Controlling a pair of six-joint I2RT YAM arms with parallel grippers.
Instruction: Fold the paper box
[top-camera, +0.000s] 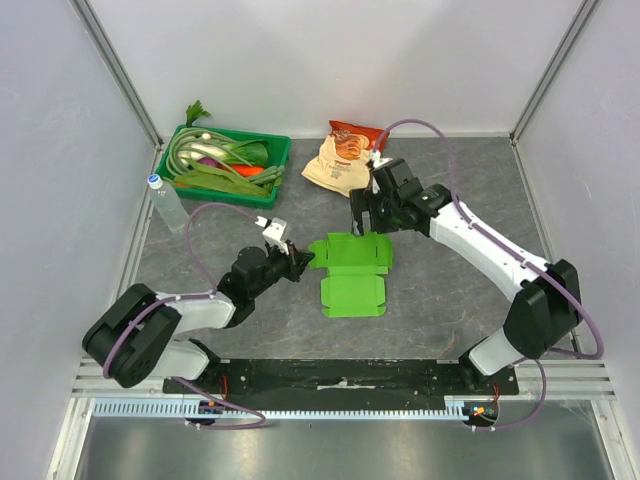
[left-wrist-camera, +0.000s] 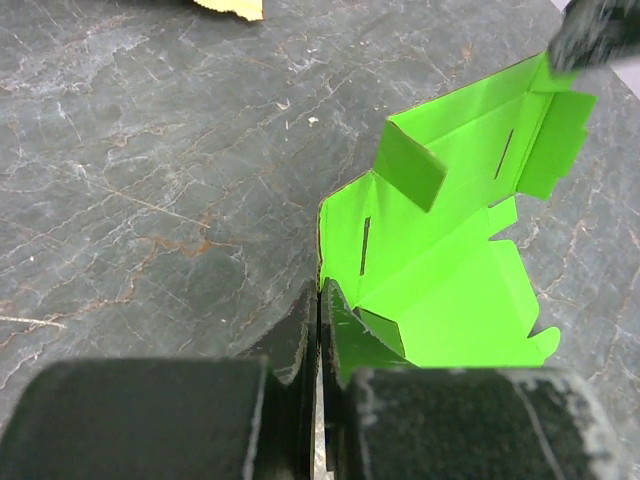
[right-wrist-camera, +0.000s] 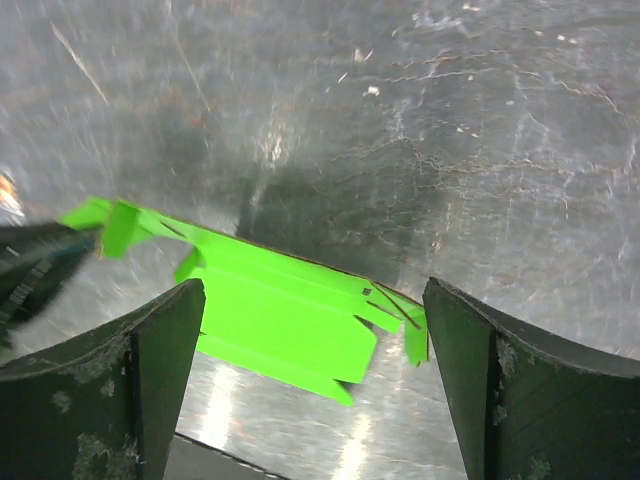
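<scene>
Starting at the left of the bench (top-camera: 280, 340), a clear bottle (top-camera: 165, 200) sits near the wall, and a dark green tray (top-camera: 240, 133) of vegetables stands at the back. Neither belongs to this job.

Next comes the left pincer (top-camera: 297, 262), held a little above the bench with its jaws pressed together. The left wrist view shows a sliver of lime-green card running down between them, so it is pinching the left edge of the paper box (top-camera: 352, 275). The box lies mid-bench between the two arms, mostly flat. One panel is spread toward the near side. The far panel and its small side flaps are tilted up along their creases.

Behind the box, well apart from it, rests a beige-and-red snack bag (top-camera: 340, 155).

Furthest right, the right pincer (top-camera: 362, 215) hangs over the far edge of the box with its jaws spread wide and nothing held between them. Whether a fingertip grazes the raised flap cannot be told.

The step in hand looks like raising the walls: the left side is anchored and the fold is only partly formed. The next move probably calls for the right pincer to take the far panel or a side flap and swing it along its crease. The left grip would meanwhile stop the light card from sliding. The card is thin, so a gentle squeeze is wise.
</scene>
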